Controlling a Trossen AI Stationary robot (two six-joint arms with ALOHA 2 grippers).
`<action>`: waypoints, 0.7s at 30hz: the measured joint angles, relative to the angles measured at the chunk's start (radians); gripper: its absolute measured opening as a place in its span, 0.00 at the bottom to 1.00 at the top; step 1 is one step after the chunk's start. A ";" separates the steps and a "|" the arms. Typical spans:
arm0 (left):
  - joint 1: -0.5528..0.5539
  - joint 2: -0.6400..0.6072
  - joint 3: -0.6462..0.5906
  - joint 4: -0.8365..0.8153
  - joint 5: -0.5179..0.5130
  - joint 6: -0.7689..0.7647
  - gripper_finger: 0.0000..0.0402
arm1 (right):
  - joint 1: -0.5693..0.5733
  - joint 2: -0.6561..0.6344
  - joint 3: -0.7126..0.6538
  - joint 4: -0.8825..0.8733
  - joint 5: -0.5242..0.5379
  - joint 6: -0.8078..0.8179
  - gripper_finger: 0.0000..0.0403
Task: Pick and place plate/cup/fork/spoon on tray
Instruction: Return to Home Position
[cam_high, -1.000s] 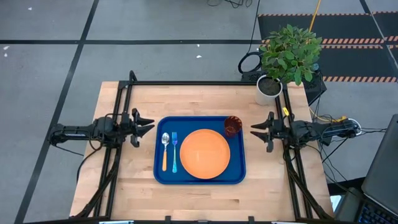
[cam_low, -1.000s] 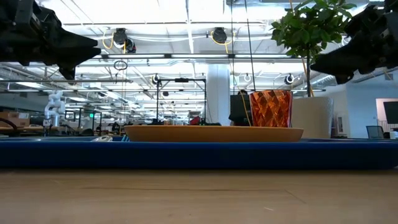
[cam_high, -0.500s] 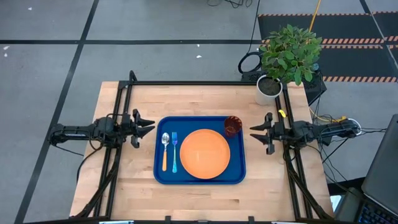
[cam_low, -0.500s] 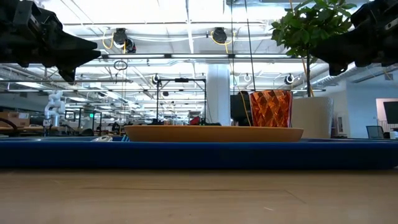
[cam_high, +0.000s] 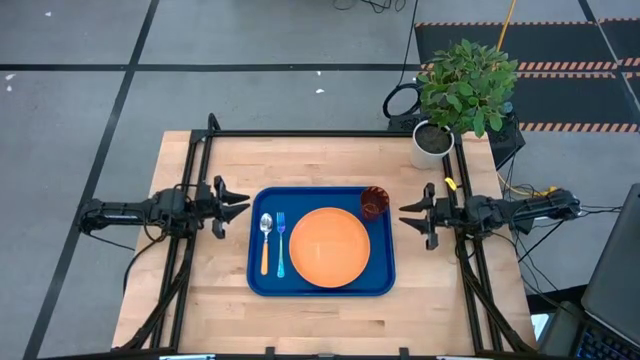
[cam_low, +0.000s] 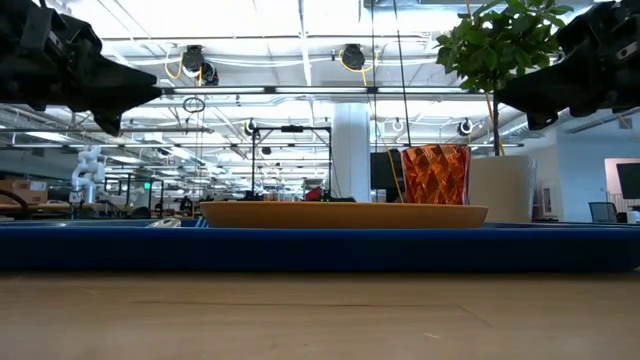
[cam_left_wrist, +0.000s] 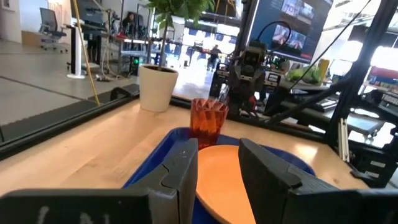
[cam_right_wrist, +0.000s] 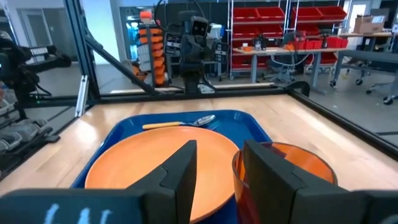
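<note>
On your wooden table (cam_high: 300, 160), the dark-blue tray (cam_high: 383, 255) lies in the middle and already carries all four pieces, so the placing work looks finished to you. The orange plate (cam_high: 329, 247) lies flat on the tray's right-hand part and fills most of it. The left gripper (cam_high: 240, 204) hangs just off the tray's left edge and the right gripper (cam_high: 408, 212) just off its right edge. Both are above the table, with fingers spread apart and nothing between them. The reddish-brown cup (cam_high: 374, 203) stands upright in the tray's far right corner, just beside the plate's rim. The spoon (cam_high: 265, 243) and the light-blue fork (cam_high: 281, 245) lie side by side left of the plate, spoon outermost. Judging by this, only parking both arms at home is left for you.
</note>
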 joint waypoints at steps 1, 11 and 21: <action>0.000 0.003 0.001 -0.002 -0.001 0.000 0.30 | 0.000 0.003 0.000 0.000 0.004 0.002 0.31; 0.000 0.045 0.000 0.042 -0.010 0.035 0.30 | -0.007 0.037 0.000 0.003 0.025 0.022 0.31; 0.000 0.044 0.000 0.014 0.049 0.129 0.21 | -0.032 0.077 0.000 0.003 0.022 0.056 0.31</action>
